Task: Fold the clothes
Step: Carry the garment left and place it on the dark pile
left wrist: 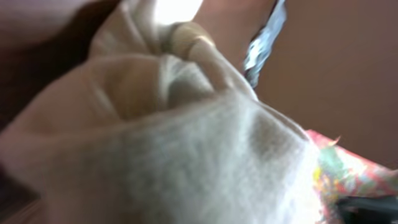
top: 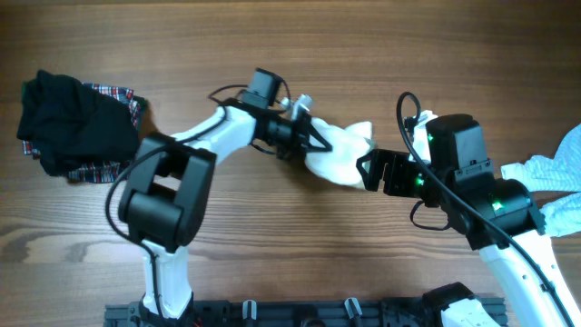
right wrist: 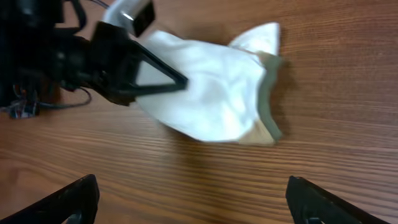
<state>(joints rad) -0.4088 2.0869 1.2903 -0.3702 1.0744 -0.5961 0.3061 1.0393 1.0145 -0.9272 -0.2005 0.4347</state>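
Note:
The white T-shirt hangs bunched over the middle of the table, with a khaki edge showing in the right wrist view. My left gripper is shut on the shirt's left side, and its closed finger tips show in the right wrist view. Cloth fills the left wrist view and hides the fingers there. My right gripper is open and empty just right of the shirt, with its fingers wide apart over bare wood.
A black garment lies on a red-plaid piece at the far left. A pale-blue piece lies at the right edge. The table is brown wood.

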